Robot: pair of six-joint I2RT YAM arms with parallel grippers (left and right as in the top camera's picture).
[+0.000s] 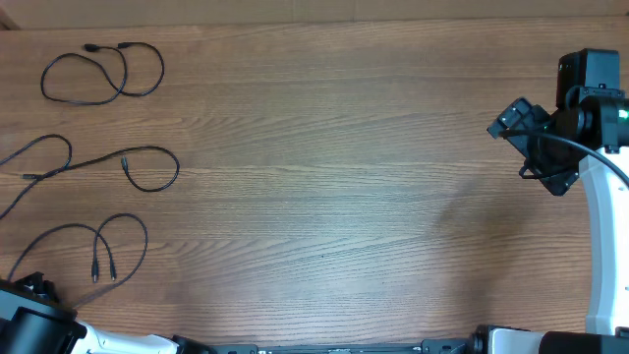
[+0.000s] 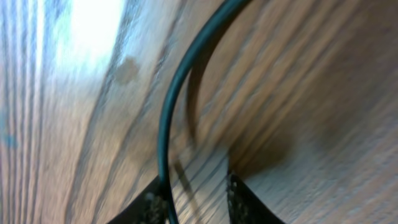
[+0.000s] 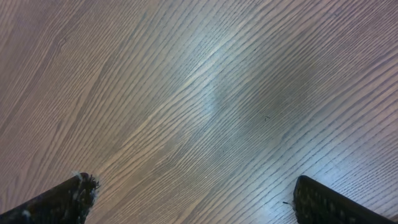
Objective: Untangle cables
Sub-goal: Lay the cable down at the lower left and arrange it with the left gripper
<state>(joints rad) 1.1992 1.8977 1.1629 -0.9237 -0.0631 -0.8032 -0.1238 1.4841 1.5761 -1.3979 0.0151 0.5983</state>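
Observation:
Three black cables lie apart on the left of the wooden table: a top one, a middle one and a bottom one. My left gripper is at the front left corner, at the middle of the bottom cable. In the left wrist view the cable runs down between my left jaws, close against the left finger, with a gap to the right finger. My right gripper is far off at the right edge. Its jaws are wide open and empty over bare wood.
The table's wood surface stretches between the cables and the right arm. The right arm's white base stands at the right edge. The left arm's body fills the front left corner.

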